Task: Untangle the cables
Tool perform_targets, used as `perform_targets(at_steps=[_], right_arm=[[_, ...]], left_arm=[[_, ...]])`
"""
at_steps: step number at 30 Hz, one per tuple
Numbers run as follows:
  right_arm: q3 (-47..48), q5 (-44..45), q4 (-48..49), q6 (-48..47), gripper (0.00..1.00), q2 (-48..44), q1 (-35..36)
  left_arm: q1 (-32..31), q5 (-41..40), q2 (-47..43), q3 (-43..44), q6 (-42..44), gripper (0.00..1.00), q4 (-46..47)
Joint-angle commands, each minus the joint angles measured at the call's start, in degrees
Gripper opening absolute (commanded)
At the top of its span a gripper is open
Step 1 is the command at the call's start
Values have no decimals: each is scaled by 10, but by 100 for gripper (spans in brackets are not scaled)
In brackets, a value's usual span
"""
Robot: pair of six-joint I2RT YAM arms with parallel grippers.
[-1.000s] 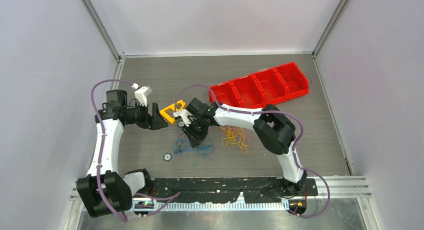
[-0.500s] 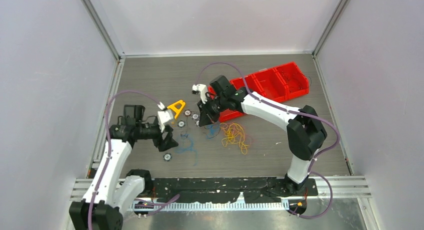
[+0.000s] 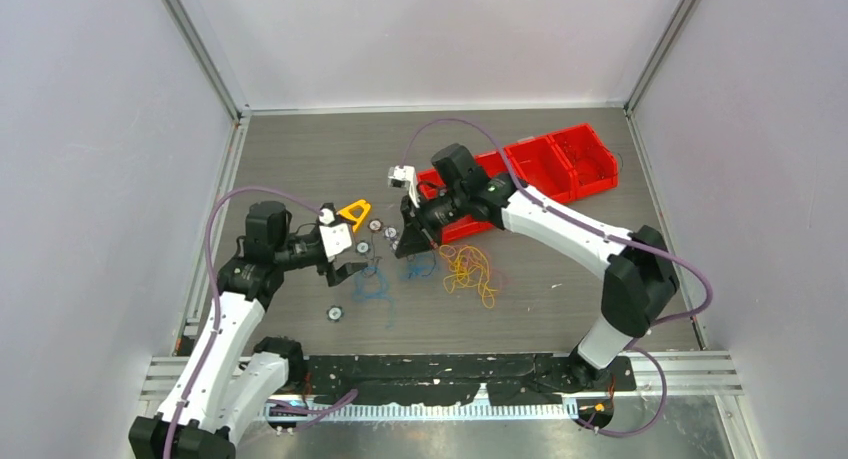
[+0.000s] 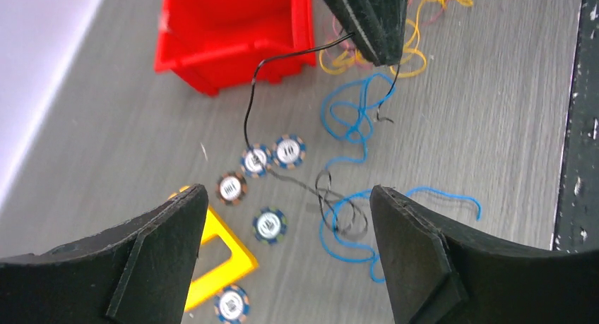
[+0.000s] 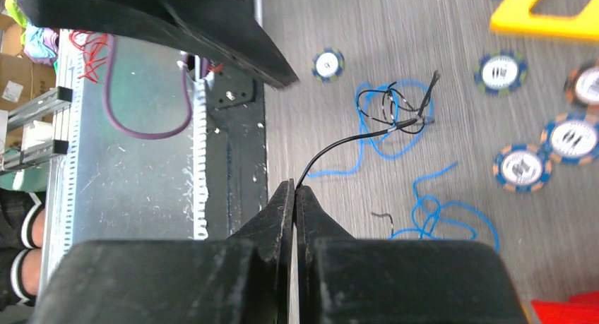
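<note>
The right gripper (image 5: 294, 186) is seen fully closed, its fingers pinched on the end of a thin black cable (image 5: 339, 142). From the pinch the black cable is run down in a slack arc to a small knot, where it is looped through the blue cables (image 5: 381, 144) lying on the table (image 3: 300, 159). In the left wrist view the same strand (image 4: 248, 112) is seen hanging from the right gripper (image 4: 374, 34), passing the discs (image 4: 288, 150) and ending in the knot between the left fingers.

The left gripper (image 4: 288, 193) is spread wide with nothing held. It is poised high above that black-and-blue knot, beside the yellow piece (image 4: 219, 260).

Compared with a second ago, the right gripper (image 3: 408, 244) has been lifted off the tangle and pulled back toward the red bin (image 3: 540, 164), with the black end carried along. One blue loop has been dragged after it, so the pile is now split in two. The left gripper (image 3: 350, 269) has been swung in from the far left toward the remaining clump.

The black strand is judged partly drawn out but not freed — the knot is not yet released. A pin or pinch on the blue loops by the left gripper is probably needed while the black is pulled.

The yellow-orange cables (image 3: 468, 269) lie in their own heap near the bin's front, apart from the knot and not touched.
</note>
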Motion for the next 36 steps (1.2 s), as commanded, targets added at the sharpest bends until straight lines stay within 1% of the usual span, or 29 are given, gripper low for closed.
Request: perform_targets(at_steps=[1, 2, 5, 6, 7, 8, 10, 12, 13, 14, 18, 19, 20, 21, 23, 24, 25, 26, 27, 28, 30, 31, 32, 33, 34, 35, 36], right_arm=[[55, -58, -41, -84, 5, -45, 9], [61, -60, -49, -103, 5, -46, 11], [91, -66, -94, -137, 5, -46, 23], [100, -66, -103, -153, 6, -46, 28], [104, -66, -112, -158, 5, -46, 29], [105, -63, -113, -161, 5, -47, 29], [102, -53, -113, -169, 5, -52, 28], [90, -42, -112, -180, 6, -58, 25], [84, -33, -106, -181, 8, -60, 24], [73, -28, -101, -180, 9, -61, 18], [30, -11, -48, -145, 16, -67, -7], [23, -6, -21, -128, 27, -68, -11], [7, 4, 1, -120, 36, -69, -17], [-1, 8, 10, -107, 51, -69, -19], [-30, 22, 48, -87, 59, -67, -22], [-52, 28, 77, -81, 58, -64, -22], [-64, 33, 89, -71, 56, -61, -22], [-82, 43, 110, -67, 47, -53, -22], [-88, 48, 114, -64, 42, -48, -21], [-95, 59, 117, -63, 33, -35, -22], [-100, 65, 107, -70, 24, -18, -24], [-103, 68, 105, -75, 23, -15, -24], [-109, 72, 105, -77, 18, -15, -25], [-113, 73, 105, -81, 15, -20, -27], [-119, 74, 106, -82, 13, -24, -29], [-122, 74, 106, -80, 15, -33, -34], [-124, 71, 106, -74, 26, -39, -37]], left_arm=[[-37, 7, -18, 33, 26, 89, 69], [-48, 0, -16, 34, 25, 90, 76], [-81, -29, 0, 49, 4, 88, 91], [-92, -49, 6, 55, -13, 86, 99], [-98, -53, 14, 66, -29, 81, 101], [-102, -51, 21, 81, -42, 70, 95], [-107, -43, 32, 116, -49, 43, 53], [-108, -54, 33, 148, -84, 23, 32], [-108, -59, 31, 162, -101, 10, 27], [-108, -63, 25, 174, -117, 0, 21], [-108, -69, -9, 209, -192, 0, 26], [-108, -79, -17, 216, -212, 0, 32], [-108, -93, -22, 223, -234, 0, 38], [-108, -112, -24, 232, -257, 0, 43], [-107, -151, -23, 259, -309, 0, 55], [-107, -165, -21, 269, -333, 0, 62], [-107, -172, -20, 279, -353, 0, 67], [-107, -179, -18, 289, -373, 0, 72], [-107, -191, -15, 299, -396, 0, 78], [-107, -201, -12, 311, -412, 0, 80], [-107, -228, -4, 338, -434, 0, 78], [-107, -232, 0, 350, -453, 0, 77], [-106, -231, 4, 361, -459, 0, 75], [-107, -234, 5, 371, -462, 0, 76], [-107, -242, 8, 378, -465, 0, 80], [-107, -248, 10, 386, -467, 0, 81], [-106, -250, 14, 398, -464, 0, 77]])
